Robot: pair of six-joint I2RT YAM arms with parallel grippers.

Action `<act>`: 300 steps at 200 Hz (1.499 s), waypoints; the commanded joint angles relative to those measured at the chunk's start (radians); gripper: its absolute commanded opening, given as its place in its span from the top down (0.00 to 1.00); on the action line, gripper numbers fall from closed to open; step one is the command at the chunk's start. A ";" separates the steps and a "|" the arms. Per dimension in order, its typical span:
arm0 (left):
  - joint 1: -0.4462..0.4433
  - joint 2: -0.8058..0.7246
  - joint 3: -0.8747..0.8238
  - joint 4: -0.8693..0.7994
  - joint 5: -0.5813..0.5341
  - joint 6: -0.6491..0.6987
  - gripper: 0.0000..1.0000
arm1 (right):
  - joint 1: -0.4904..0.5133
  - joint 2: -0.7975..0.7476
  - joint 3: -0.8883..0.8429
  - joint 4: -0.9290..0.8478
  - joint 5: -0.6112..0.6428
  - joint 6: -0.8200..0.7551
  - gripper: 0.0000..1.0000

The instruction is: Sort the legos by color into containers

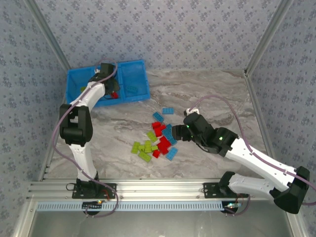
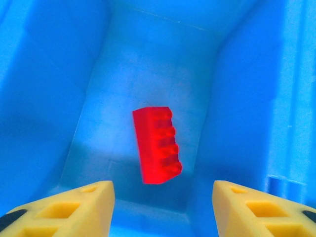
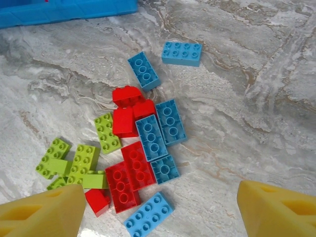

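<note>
**Left arm.** The left gripper (image 2: 163, 192) hangs over the blue bin (image 1: 140, 63) at the far left of the table (image 1: 212, 89). Its jaws stand partly apart with nothing between them. A red brick (image 2: 157, 145) shows beyond the fingertips, inside one compartment and clear of both fingers. It is skewed, studs pointing to the right. Whether it rests on the compartment floor or is in mid-air cannot be told.

**Bin contents.** In the top view, red shows in the middle compartment just beside the arm. A blue brick (image 1: 131, 89) lies in the right one. The arm hides much of the rest.

**Right arm.** The right gripper (image 3: 160, 190) hovers over the pile (image 1: 158, 140) at mid-table. Its jaws are wide and empty, touching no brick.

**Loose bricks.**
- All lie on the table, well apart from the bin.
- The reds (image 3: 131, 168) cluster at the centre of the pile, some overlapping.
- Light blue bricks (image 3: 161, 129) touch the reds on the right side of the wrist view.
- The greens (image 3: 81, 165) group at the left of that view.
- Two more blues (image 3: 181, 53) lie apart from the pile, on the bin side.
</note>
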 commanded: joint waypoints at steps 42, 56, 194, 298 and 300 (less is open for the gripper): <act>-0.128 -0.588 -0.376 0.037 0.115 -0.019 0.42 | -0.109 0.205 0.040 0.067 0.004 0.044 0.10; -0.229 -0.726 -0.515 0.067 0.123 0.000 0.42 | -0.147 0.325 0.098 0.094 -0.028 0.045 0.09; -0.695 -1.151 -0.934 -0.036 0.027 -0.017 0.11 | -0.308 1.181 0.713 0.145 -0.152 0.005 0.26; -0.695 -1.260 -0.919 -0.126 -0.246 -0.258 0.01 | -0.143 0.848 0.624 0.284 0.004 -0.115 0.55; -0.695 -1.260 -0.918 -0.133 -0.259 -0.269 0.01 | -0.138 0.855 0.639 0.285 0.010 -0.122 0.54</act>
